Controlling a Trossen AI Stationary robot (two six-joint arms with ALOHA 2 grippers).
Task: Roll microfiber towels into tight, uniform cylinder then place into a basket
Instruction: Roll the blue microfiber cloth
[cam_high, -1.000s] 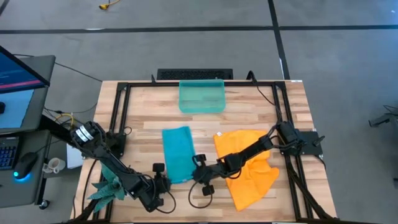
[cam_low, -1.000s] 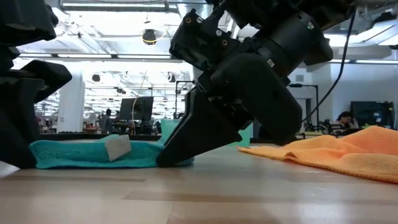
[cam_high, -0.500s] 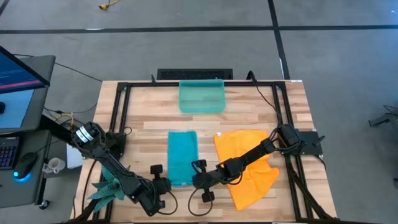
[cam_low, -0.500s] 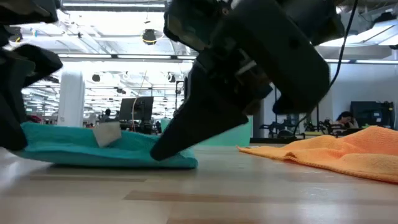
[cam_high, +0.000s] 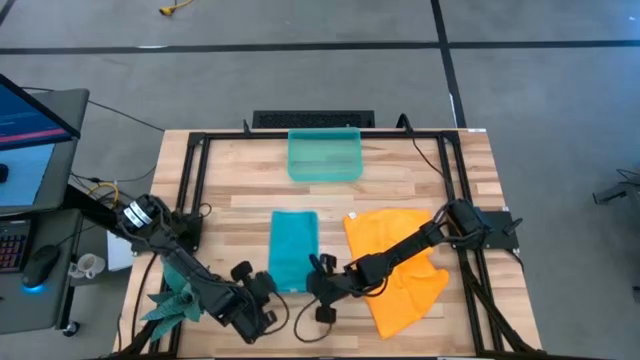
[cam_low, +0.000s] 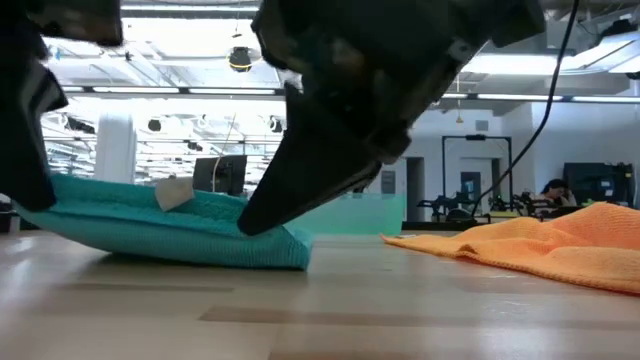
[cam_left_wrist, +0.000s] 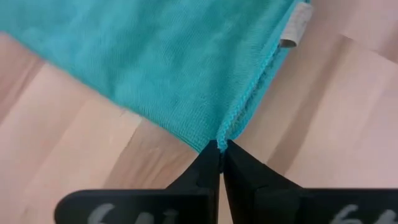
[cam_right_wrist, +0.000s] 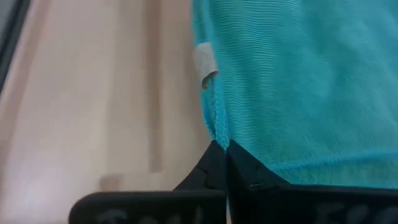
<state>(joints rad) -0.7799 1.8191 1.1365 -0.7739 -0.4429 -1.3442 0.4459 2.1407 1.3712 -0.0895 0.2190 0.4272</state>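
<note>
Even, bright overhead light fills the high view, and the tabletop carries only soft, short shadows under the arms. In the low view ceiling strip lights glare behind the dark arm bodies, which stand as blurred silhouettes close to the lens, while the room behind is sharp. Both wrist views are evenly lit, the teal towel weave crisp, with the near fingers dark and softly out of focus.

Both arms reach low toward 6 o'clock; left claw and right claw each pinched closed.
</note>
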